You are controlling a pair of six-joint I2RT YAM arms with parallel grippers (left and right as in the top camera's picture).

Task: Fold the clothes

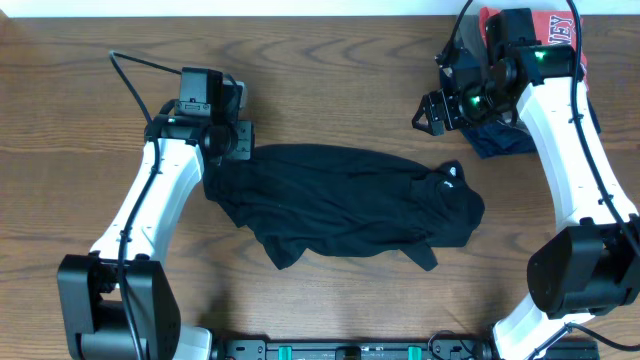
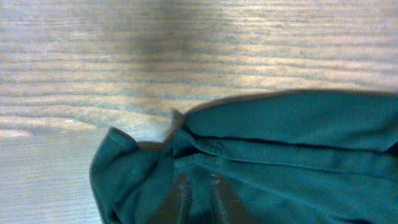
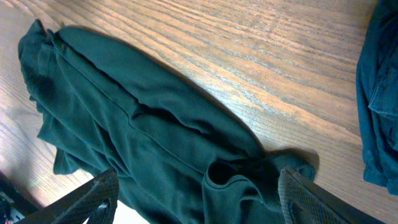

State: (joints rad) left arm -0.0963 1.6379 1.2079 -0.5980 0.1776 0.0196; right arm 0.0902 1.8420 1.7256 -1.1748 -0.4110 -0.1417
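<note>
Left-end cloth sits at my left gripper (image 2: 200,198), not pinched; black garment (image 1: 340,205) runs left-right; right gripper (image 3: 196,199) spread wide, hovering off collar end

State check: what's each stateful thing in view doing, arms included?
large soft black long-sleeved garment: crumpled, not folded
left gripper: jaws just starting to open, empty above the garment's edge
right gripper: jaws open, empty
red shirt with white lettering: heaped, partly under right arm
navy garment: bunched beside it
</note>
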